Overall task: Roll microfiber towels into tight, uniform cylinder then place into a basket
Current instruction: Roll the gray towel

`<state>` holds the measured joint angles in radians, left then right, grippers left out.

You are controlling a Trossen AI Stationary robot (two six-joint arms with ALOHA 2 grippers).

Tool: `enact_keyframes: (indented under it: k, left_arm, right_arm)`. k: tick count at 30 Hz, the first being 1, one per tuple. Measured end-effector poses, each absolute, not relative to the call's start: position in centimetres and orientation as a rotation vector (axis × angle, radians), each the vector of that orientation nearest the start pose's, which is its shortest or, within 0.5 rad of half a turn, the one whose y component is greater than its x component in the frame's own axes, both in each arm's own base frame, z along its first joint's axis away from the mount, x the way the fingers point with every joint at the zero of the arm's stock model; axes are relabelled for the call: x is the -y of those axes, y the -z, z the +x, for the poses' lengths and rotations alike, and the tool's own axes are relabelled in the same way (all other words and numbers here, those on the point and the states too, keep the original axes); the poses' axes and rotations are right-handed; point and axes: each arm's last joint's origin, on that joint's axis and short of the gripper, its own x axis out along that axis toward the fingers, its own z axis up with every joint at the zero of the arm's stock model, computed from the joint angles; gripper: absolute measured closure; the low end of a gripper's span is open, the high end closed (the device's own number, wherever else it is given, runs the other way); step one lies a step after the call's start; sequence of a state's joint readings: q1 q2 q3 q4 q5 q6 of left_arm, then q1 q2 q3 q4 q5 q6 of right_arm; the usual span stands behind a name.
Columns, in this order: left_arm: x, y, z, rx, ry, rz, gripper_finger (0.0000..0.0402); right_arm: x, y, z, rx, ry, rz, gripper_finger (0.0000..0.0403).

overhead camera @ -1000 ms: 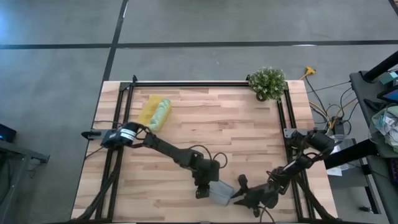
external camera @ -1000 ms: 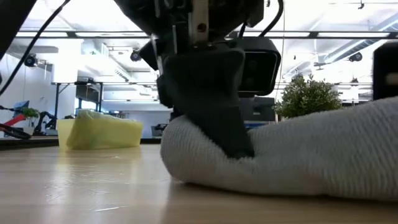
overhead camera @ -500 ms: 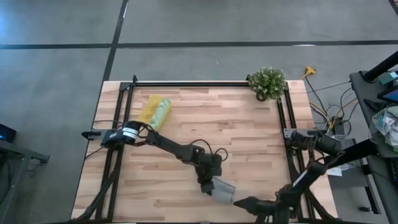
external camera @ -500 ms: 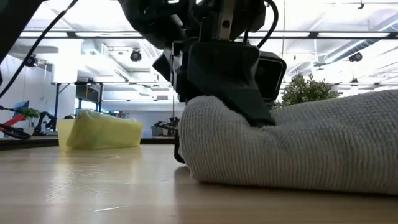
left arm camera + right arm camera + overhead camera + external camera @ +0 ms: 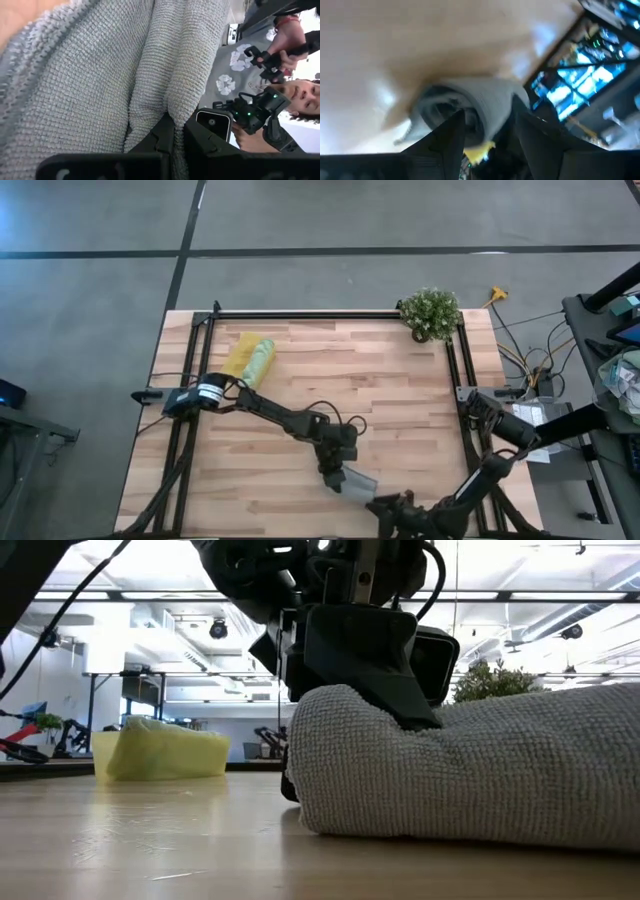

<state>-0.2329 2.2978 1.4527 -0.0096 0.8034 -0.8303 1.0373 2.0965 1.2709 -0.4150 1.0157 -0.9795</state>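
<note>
The grey-blue towel [image 5: 356, 481] lies rolled up on the table near the front edge, and fills the right of the low view [image 5: 470, 770]. My left gripper [image 5: 335, 470] is shut on its left end. My right gripper [image 5: 388, 505] is open at the table's front edge, just right of the roll. In the right wrist view the roll's end [image 5: 462, 107] lies ahead of its spread fingers, and I cannot tell whether they touch it. The light green towel [image 5: 258, 363] lies rolled in the yellow basket [image 5: 237, 358] at the far left. My left gripper pinches a raised fold of the roll's outer layer [image 5: 167, 107] between its two fingers, near the roll's left end. The fingers [image 5: 385, 690] come from above, slanting down. The roll lies with its underside [image 5: 420, 830] on the table.
A potted plant [image 5: 430, 312] stands at the far right corner. A black frame rail [image 5: 455, 370] runs along the table's edges. A person holding control handles [image 5: 272, 50] shows beyond the table. Bare wood lies in the table's middle [image 5: 360, 380].
My right gripper has risen a little, hardly moving across the table. My left gripper has stayed shut on the towel and barely moved; the roll lies much as before.
</note>
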Motion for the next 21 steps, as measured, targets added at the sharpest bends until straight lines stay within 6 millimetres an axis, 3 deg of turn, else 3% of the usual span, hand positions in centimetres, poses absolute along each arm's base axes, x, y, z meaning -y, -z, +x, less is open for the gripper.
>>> enact_keyframes:
  k: [8, 14, 21]
  left_arm:
    - [12.7, -9.1, 44.3, -1.223, 0.56, -0.951, 0.0397]
    - [12.7, -9.1, 44.3, -1.218, 0.554, -0.941, 0.0397]
    - [12.8, -8.9, 44.3, -1.2, 0.535, -0.895, 0.0397]
  right_arm:
    - [-32.5, -9.6, 23.7, -0.68, -0.447, -2.107, 0.0232]
    - [-32.4, -10.0, 24.6, -0.697, -0.394, -1.997, 0.0236]
    - [-32.6, -10.4, 25.0, -0.706, -0.309, -1.758, 0.0317]
